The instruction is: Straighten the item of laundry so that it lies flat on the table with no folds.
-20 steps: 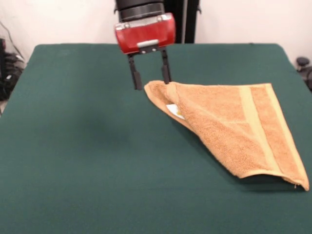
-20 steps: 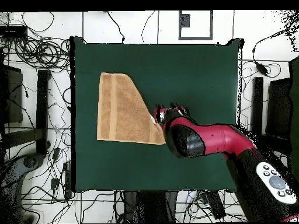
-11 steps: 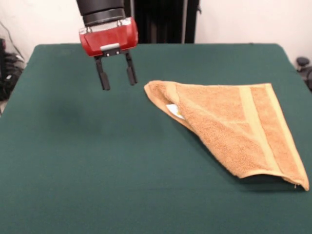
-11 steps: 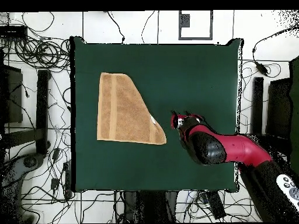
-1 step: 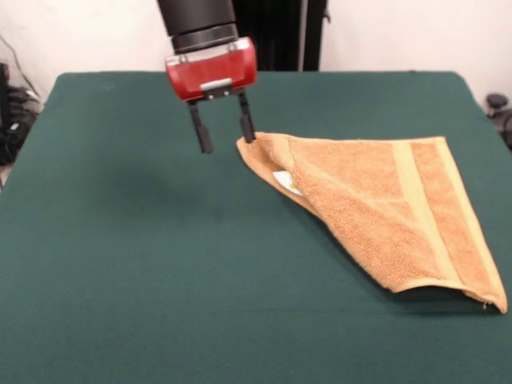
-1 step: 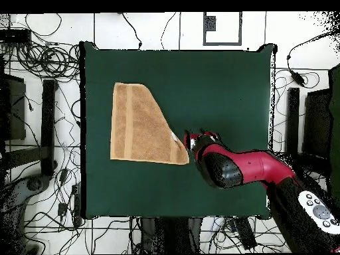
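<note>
The end effector (image 5: 223, 124), its fingers spread apart and empty, hangs just at nine o'clock of the folded towel's (image 5: 384, 208) corner, above the worktop (image 5: 144, 264).

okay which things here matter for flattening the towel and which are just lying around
For the job:
towel, folded over on itself
table
claw, open, empty, beside the towel's folded corner

Just lying about:
cables on the floor around the table

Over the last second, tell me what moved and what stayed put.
The open gripper swung away from the towel's folded corner, then came back beside it, empty throughout. The towel stayed folded in a triangle on the table, white label showing.
</note>
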Available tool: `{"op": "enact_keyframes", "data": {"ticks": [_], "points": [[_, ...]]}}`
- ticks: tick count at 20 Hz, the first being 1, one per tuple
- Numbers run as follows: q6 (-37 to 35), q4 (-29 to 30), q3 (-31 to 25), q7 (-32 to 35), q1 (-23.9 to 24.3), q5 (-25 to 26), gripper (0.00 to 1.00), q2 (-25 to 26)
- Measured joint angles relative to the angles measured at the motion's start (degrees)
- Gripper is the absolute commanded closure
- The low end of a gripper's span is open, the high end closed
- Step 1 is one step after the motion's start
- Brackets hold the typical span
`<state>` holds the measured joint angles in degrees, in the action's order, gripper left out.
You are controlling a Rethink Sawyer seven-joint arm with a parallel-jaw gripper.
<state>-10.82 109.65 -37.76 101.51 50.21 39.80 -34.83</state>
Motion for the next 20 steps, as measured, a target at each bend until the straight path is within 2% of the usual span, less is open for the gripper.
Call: {"op": "enact_keyframes", "data": {"ticks": [11, 20], "points": [[3.6, 3.1, 1.4, 0.0, -1.2, 0.1, 0.00, 1.9], [11.2, 5.3, 8.2, 0.0, -5.6, 0.1, 0.00, 1.9]]}}
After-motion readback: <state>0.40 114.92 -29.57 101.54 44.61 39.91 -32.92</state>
